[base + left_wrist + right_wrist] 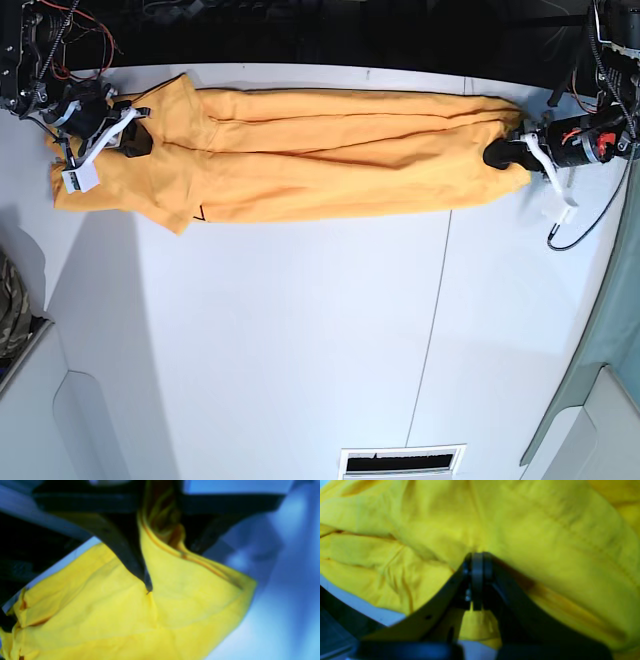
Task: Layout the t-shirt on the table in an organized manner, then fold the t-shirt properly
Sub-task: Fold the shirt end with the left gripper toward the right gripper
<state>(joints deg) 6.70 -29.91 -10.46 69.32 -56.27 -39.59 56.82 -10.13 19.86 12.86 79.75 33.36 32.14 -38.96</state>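
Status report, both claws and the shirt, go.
Left claw shut on t-shirt hem. Right claw shut on opposite end. Shirt stretched along table far edge. Nothing in the way.

A robotics lab or test bench is indicated. A large white counter (300, 340) with a thin dark seam is set against a black backdrop, and a robot arm is mounted at each far corner. Exposed red and black wiring (60, 25) is seen on the arm at the base view's left, and a loose black cable (590, 215) hangs by the other. A vent grille (400, 461) is let into the counter's near edge. Household furnishings cannot be made out.
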